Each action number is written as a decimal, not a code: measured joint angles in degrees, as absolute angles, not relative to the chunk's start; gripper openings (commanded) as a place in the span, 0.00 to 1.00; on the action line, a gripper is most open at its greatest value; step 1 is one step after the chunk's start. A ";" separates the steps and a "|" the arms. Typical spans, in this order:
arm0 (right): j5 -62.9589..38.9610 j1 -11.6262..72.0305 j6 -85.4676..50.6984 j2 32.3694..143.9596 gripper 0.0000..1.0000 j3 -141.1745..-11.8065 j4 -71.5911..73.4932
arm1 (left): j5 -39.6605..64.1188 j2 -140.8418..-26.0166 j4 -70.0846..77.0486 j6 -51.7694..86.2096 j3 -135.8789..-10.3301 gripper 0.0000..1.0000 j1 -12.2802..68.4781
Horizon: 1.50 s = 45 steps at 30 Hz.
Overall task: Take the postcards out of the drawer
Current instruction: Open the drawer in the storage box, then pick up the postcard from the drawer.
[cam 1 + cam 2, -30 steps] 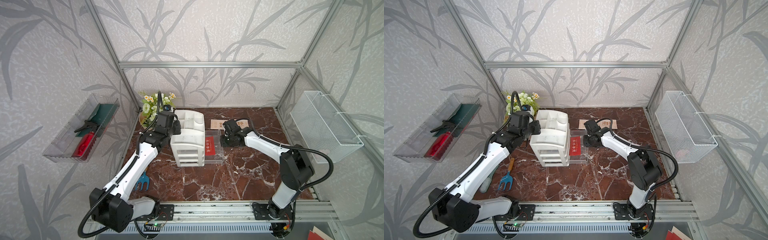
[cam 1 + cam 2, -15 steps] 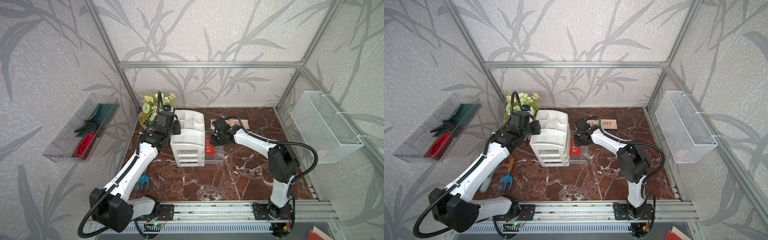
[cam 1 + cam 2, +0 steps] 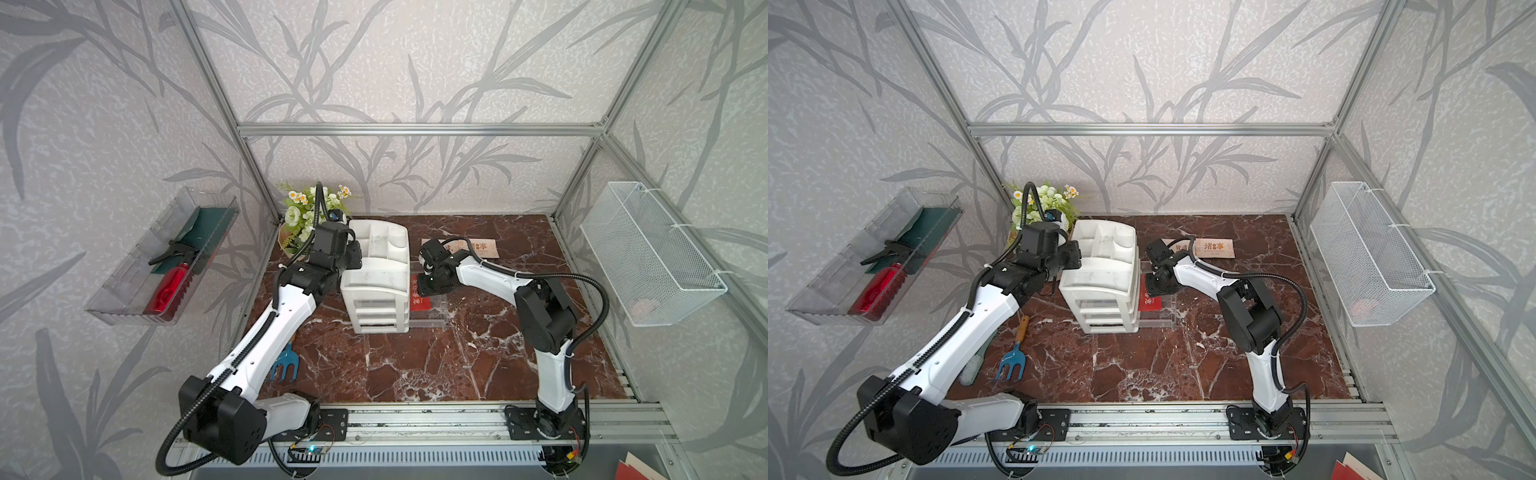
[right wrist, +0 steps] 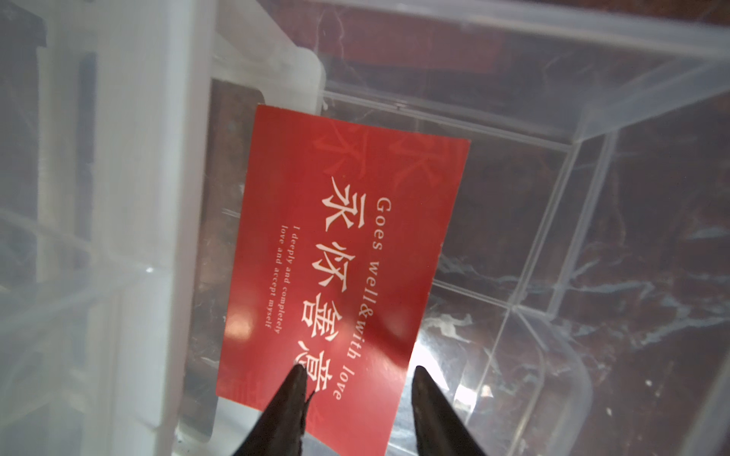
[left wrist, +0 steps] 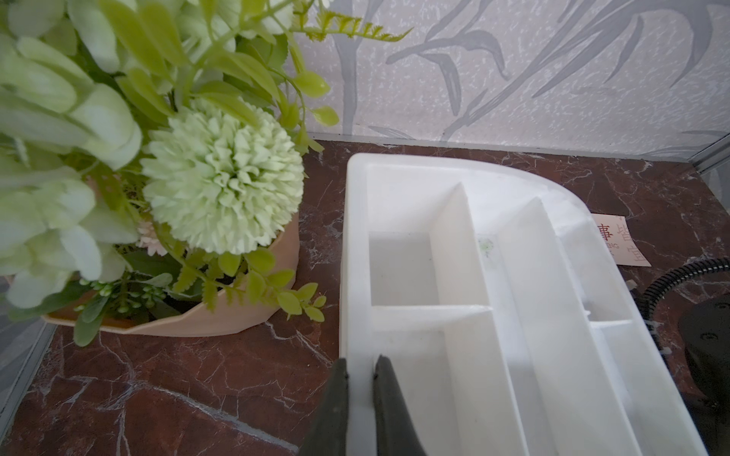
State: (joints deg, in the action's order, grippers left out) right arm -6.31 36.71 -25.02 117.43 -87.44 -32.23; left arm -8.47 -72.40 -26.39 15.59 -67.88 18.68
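The white organiser (image 3: 376, 282) stands mid-table, and its see-through drawer (image 3: 434, 320) is pulled out to the right. In the drawer lies a red postcard (image 4: 343, 256), which shows in both top views (image 3: 420, 301) (image 3: 1150, 300). Two beige postcards (image 3: 484, 248) (image 3: 1217, 248) lie on the table behind the drawer. My right gripper (image 4: 357, 373) hangs open low over the drawer. One fingertip is over the red card and the other is just past its long edge. My left gripper (image 5: 360, 365) is shut on the organiser's top rim (image 5: 357, 276) at its left side.
A flower pot (image 3: 305, 216) stands close behind my left gripper. A blue garden fork (image 3: 284, 365) and a brush (image 3: 971, 372) lie at the front left. A clear tray (image 3: 162, 257) hangs on the left wall and a white wire basket (image 3: 648, 253) on the right wall.
My right gripper has moved left from the drawer's right end to above the red card in the drawer, and its jaws have widened. The left arm has not moved.
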 measured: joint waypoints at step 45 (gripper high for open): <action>-23.07 32.86 -29.98 119.85 0.36 -82.89 -20.91 | -8.38 -72.69 -26.39 15.46 -67.88 0.00 18.68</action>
State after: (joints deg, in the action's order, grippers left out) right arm -23.07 32.86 -29.98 119.85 -82.89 -20.91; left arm -8.38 -72.69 -26.39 15.46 -67.88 18.68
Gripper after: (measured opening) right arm 0.369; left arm 0.105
